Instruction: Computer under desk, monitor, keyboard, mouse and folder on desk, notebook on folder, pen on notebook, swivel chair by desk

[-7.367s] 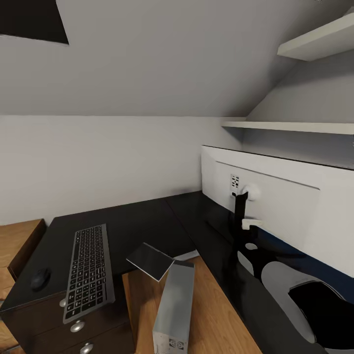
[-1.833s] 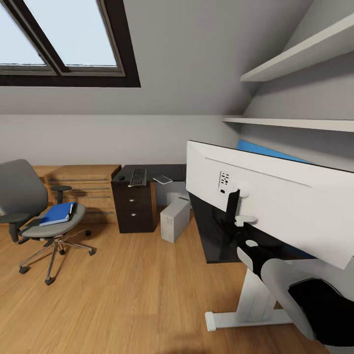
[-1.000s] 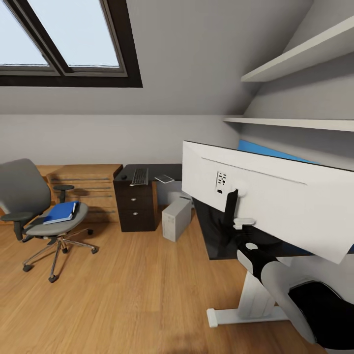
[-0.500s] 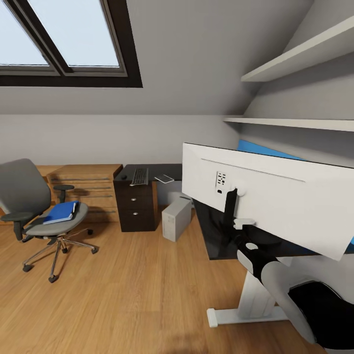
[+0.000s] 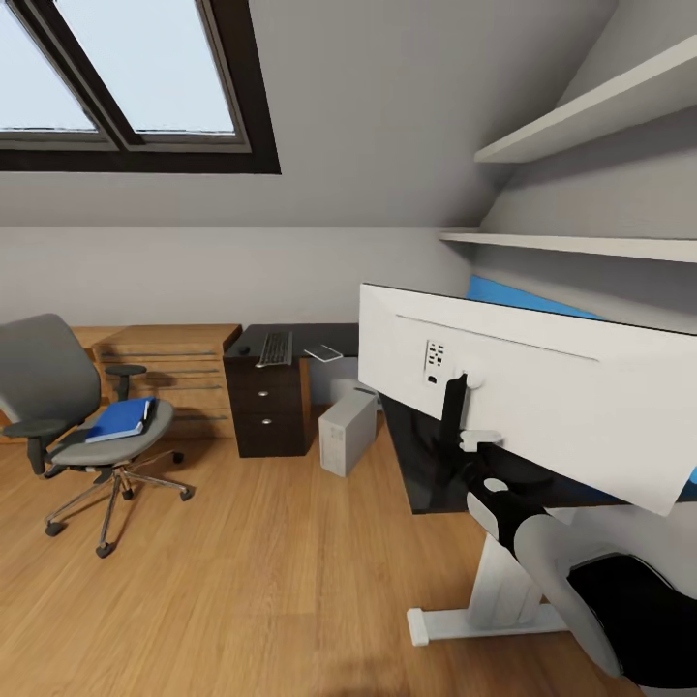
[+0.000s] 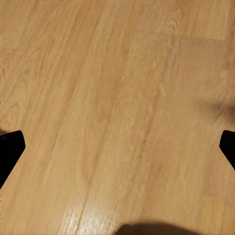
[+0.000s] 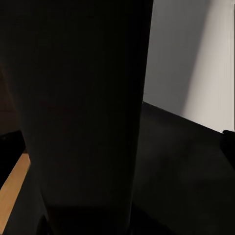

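The monitor (image 5: pixel 542 397) stands close in front of me, its white back toward me. My right gripper (image 5: pixel 471 463) is open around its black stand (image 7: pixel 73 122), above the glossy black desk (image 5: pixel 426 484). The keyboard (image 5: pixel 275 348), the mouse (image 5: pixel 244 350) and the thin notebook (image 5: pixel 322 352) lie on the desk's far wing. The grey computer (image 5: pixel 347 431) stands on the floor at the desk's inner corner. The blue folder (image 5: pixel 118 418) rests on the swivel chair (image 5: pixel 58 387) at the left. My left gripper (image 6: pixel 117 149) is open above bare floor.
A black three-knob drawer unit (image 5: pixel 266 407) carries the desk's far wing, with a wooden chest of drawers (image 5: pixel 169 373) beside it. The desk's white leg (image 5: pixel 494 590) stands near my right arm. Wall shelves (image 5: pixel 571 247) hang above the desk. Open wooden floor (image 5: pixel 252 581) lies between me and the chair.
Since the oldest frame the view has backed away from the desk corner, and the monitor has stayed with my right gripper. Over the last half second nothing has visibly moved.
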Tool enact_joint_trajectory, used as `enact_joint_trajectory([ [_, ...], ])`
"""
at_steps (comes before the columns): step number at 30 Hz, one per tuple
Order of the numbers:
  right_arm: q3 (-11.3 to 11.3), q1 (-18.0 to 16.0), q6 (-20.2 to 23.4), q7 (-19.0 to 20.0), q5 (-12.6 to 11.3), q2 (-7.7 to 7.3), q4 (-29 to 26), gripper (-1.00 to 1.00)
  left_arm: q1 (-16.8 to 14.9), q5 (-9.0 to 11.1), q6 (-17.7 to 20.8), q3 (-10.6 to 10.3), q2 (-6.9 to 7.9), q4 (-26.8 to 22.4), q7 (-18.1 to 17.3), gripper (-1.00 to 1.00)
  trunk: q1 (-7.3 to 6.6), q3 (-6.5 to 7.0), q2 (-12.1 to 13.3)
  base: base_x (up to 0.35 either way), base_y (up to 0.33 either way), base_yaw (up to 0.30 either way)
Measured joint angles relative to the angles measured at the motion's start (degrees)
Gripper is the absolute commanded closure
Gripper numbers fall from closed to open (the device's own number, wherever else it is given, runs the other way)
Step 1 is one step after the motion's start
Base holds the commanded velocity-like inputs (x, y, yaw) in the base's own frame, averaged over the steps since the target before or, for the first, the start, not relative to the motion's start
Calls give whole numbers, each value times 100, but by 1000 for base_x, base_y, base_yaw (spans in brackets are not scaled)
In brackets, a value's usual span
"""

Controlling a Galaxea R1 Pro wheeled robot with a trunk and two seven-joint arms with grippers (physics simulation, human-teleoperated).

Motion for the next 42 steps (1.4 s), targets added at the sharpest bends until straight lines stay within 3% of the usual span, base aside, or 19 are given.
enact_joint_trajectory([
  [12,0,4,-7,-4,-1,0,-4,-100,0,7,9,0,-3,0,0,-100,-264,216,481,0,0,0],
  [24,5,4,-7,-4,-1,0,-8,-100,0,7,-5,4,1,0,0,-100,-264,216,483,-4,0,0],
  [42,9,4,-8,-3,0,0,1,-100,0,-4,-5,-2,-3,0,-1,-100,-264,216,483,-125,-17,0],
])
